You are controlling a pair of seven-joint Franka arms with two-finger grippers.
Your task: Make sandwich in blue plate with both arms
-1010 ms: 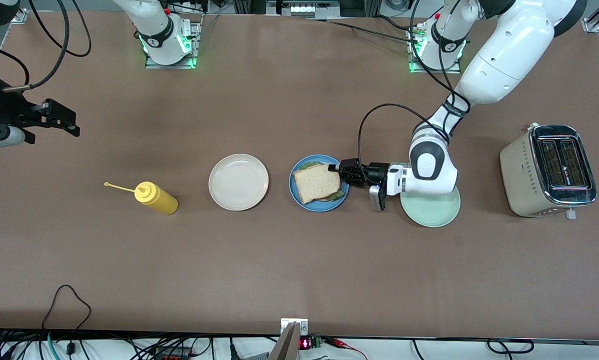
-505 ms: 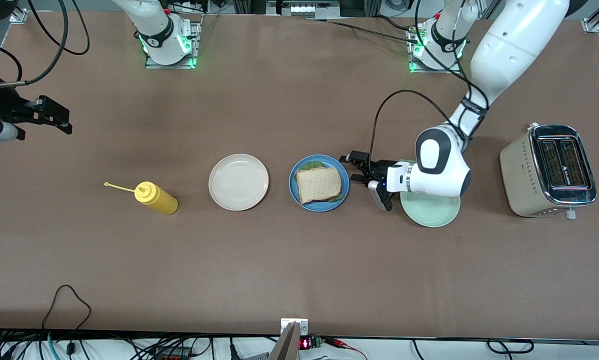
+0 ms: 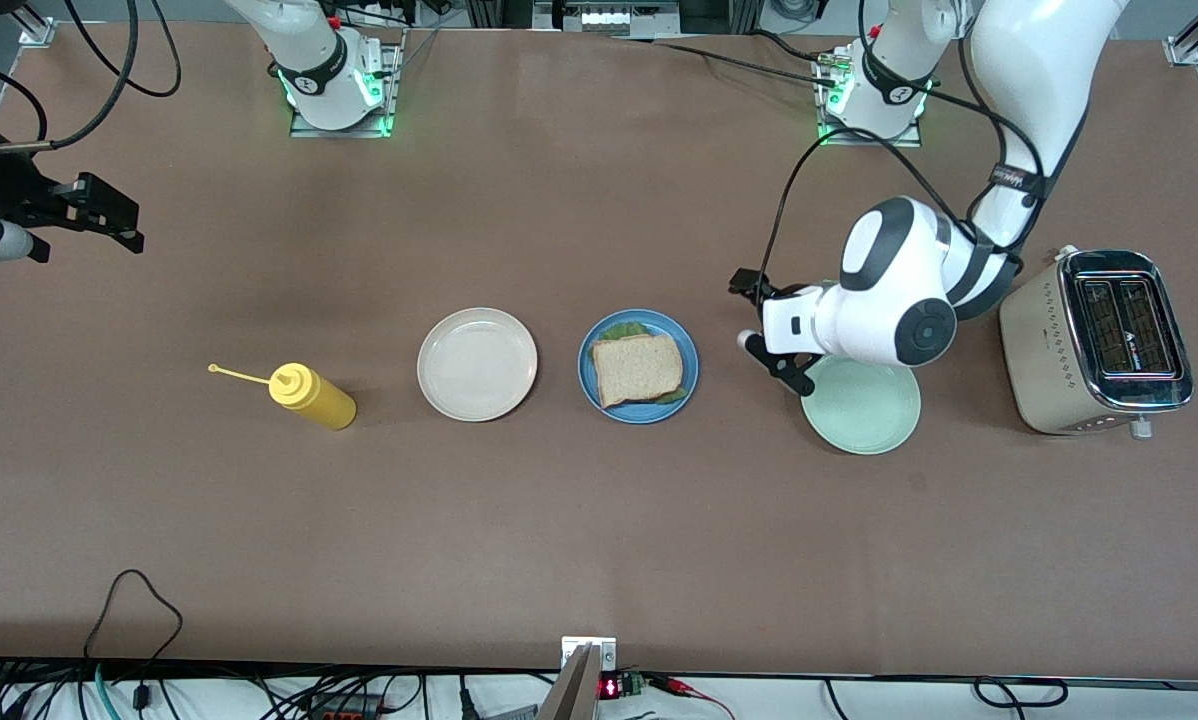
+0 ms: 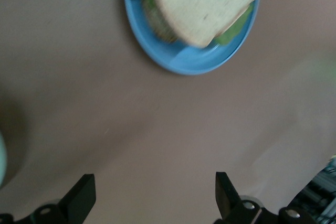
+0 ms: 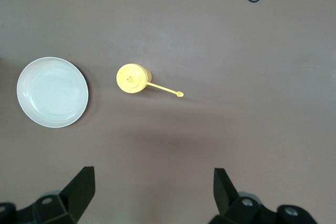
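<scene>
The sandwich (image 3: 637,368) lies on the blue plate (image 3: 592,375) in the middle of the table: a pale bread slice on top with green lettuce showing at its edges. My left gripper (image 3: 754,320) is open and empty, over bare table between the blue plate and a mint-green plate. In the left wrist view its fingers (image 4: 84,195) frame bare table, apart from the blue plate (image 4: 184,59) and the sandwich (image 4: 207,1). My right gripper (image 3: 124,222) waits open and empty above the right arm's end of the table; its wrist view shows the right gripper (image 5: 152,187) over bare table.
A cream-white plate (image 3: 477,363) sits beside the blue plate, toward the right arm's end. A yellow squeeze bottle (image 3: 311,395) lies past it. The mint-green plate (image 3: 864,410) and a toaster (image 3: 1099,340) stand toward the left arm's end.
My left gripper let go of the top bread slice, opened and drew back from the blue plate toward the mint-green plate. The slice stays on the sandwich. The right gripper shifted slightly.
</scene>
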